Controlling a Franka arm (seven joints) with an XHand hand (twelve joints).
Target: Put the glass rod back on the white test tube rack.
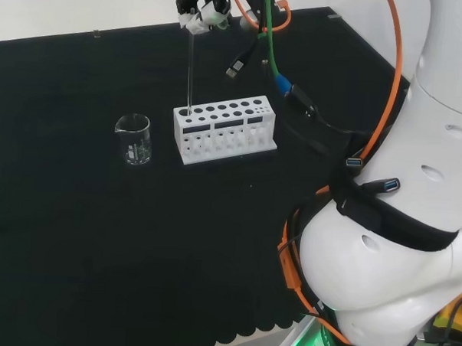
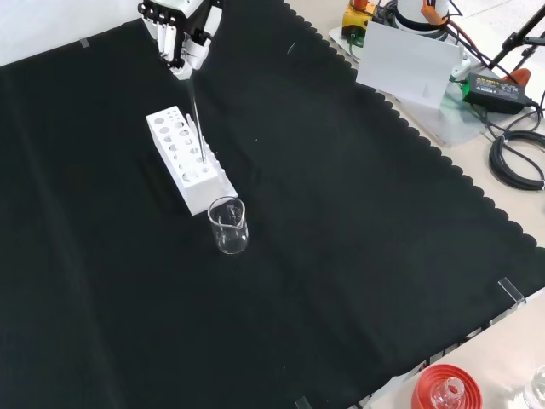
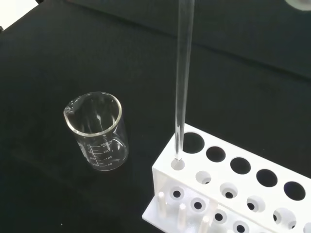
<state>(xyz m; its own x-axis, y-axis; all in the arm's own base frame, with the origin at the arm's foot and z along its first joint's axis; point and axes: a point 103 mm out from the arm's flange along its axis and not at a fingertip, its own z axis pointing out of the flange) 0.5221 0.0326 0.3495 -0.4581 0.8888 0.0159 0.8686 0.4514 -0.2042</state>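
The hand (image 1: 201, 9) hangs above the white test tube rack (image 1: 225, 130), its fingers curled round the top of a clear glass rod (image 1: 190, 68). The rod stands nearly upright, and in the wrist view its lower tip (image 3: 178, 158) sits in a small corner hole of the rack (image 3: 233, 194) at the end nearest the beaker. In the front view the hand (image 2: 180, 30) is above the rack (image 2: 189, 158) and the rod (image 2: 197, 115) slants down into the rack's near end.
An empty clear glass beaker (image 1: 133, 139) stands on the black cloth just left of the rack in the head view, and in front of the rack (image 2: 228, 226) in the front view. A red ribbed stand (image 2: 445, 392) with glassware sits at the front view's lower edge.
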